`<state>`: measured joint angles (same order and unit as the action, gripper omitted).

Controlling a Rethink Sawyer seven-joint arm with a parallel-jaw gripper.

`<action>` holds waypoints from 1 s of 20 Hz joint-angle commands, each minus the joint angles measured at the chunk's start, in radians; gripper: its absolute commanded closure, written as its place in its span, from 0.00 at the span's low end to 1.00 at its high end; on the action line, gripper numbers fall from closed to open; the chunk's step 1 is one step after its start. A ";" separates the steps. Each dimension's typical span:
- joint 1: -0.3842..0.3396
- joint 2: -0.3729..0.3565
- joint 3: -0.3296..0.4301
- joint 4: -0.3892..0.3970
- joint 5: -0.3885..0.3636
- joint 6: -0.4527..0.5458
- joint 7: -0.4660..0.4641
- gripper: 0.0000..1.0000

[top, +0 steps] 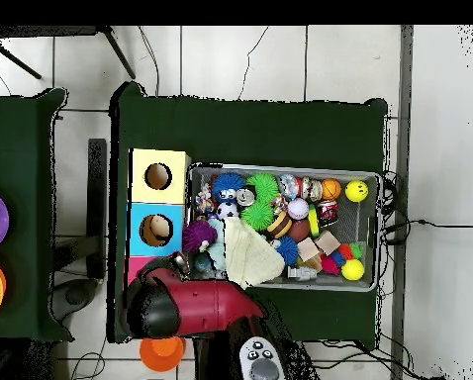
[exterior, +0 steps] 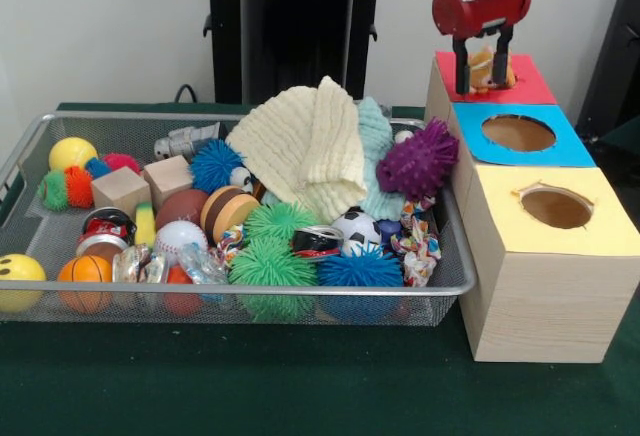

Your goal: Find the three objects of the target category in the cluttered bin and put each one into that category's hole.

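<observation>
The gripper (exterior: 481, 68) releases an orange stuffed toy (exterior: 486, 68) over the red-surround hole (exterior: 520, 84), at the box's (exterior: 545, 301) far end.

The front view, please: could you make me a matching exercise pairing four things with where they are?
Things:
1. gripper
2. purple puffer ball
3. smiley yellow ball
4. cream cloth

Places:
A. draped over the middle of the bin
B. bin corner beside the wooden box
C. above the red-surround hole, releasing an orange toy
D. near corner of the bin farthest from the box

Pairs: 1-C, 2-B, 3-D, 4-A
</observation>
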<state>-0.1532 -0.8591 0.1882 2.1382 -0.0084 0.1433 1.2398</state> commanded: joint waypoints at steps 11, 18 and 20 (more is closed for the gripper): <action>-0.108 0.175 0.155 0.011 0.071 -0.099 0.264 0.00; -0.080 0.138 0.115 0.010 0.085 -0.056 0.255 0.00; -0.068 0.118 0.093 0.006 0.086 -0.028 0.246 0.00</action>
<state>-0.2397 -0.7973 0.2589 2.1525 0.0091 0.0158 1.2398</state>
